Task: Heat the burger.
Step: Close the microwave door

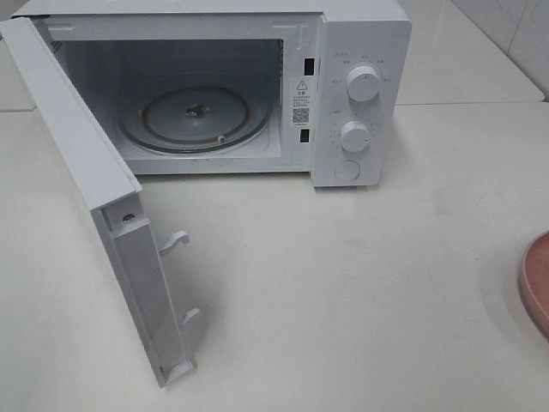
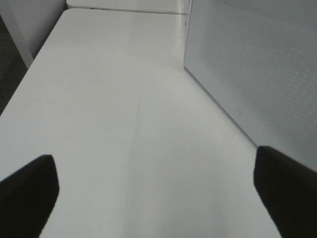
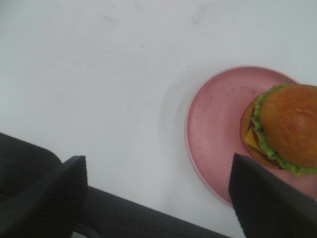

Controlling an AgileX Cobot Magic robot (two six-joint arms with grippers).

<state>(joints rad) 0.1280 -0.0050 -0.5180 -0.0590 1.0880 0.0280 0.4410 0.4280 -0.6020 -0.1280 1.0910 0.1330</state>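
Microwave (image 1: 257, 86) stood at the far edge of the bench (image 1: 343, 292), door (image 1: 94, 206) swung fully open toward the left, glass turntable (image 1: 196, 118) bare inside. Nothing loaded yet; judged the task to be at its first step, the pick-up.

Burger (image 3: 282, 129) sat on the pink plate (image 3: 218, 134), off-centre on it. In the high view only a sliver of that plate (image 1: 536, 283) showed at the right edge of the bench; the burger itself was cut off there. Only the right wrist view showed it.

Right gripper (image 3: 158, 193): jaws spread, nothing between them, over bare bench just beside the plate. Burger lay off to one side of the gap between the jaws, closer to one fingertip (image 3: 267, 198) than the other, not yet centred. The burger is round, so no long axis to align with; the plate rim is probably the better grasp, judging by how the plate has to travel to the turntable.

Left gripper (image 2: 153, 193): jaws spread wide, empty, over bare bench beside the perforated outer face of the open door (image 2: 257, 74). No plate or burger in that view.

Right arm clearly nearer the burger. The coming move turns on shifting the right gripper sideways toward the plate.
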